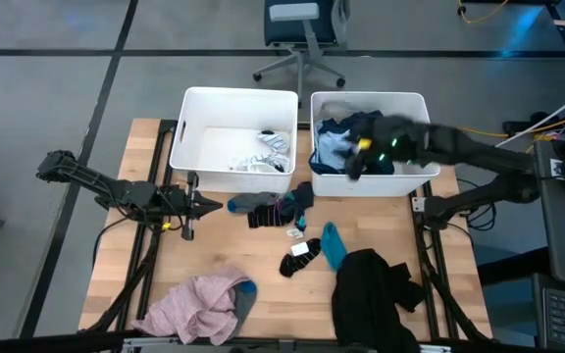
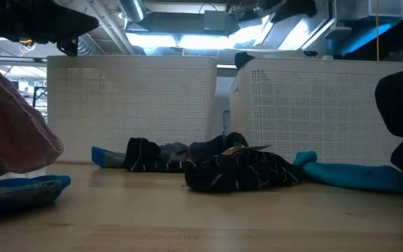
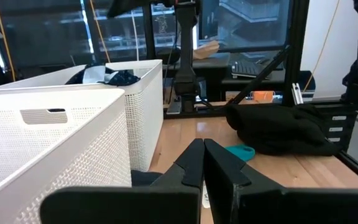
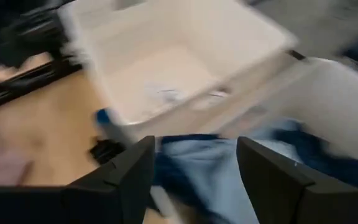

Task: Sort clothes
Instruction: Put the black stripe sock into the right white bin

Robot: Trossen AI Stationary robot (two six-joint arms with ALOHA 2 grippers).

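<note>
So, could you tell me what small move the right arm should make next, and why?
Probably lift the right gripper clear of the right tub. Its jaws stand open above the blue clothes in that tub and appear to hold nothing, while the socks and the black garment lie unsorted on the table.

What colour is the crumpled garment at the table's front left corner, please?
Pink garment, seen best in the high view.

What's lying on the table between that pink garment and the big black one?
Socks: the high view shows a black one and a teal one between the pink garment and the black garment.
</note>
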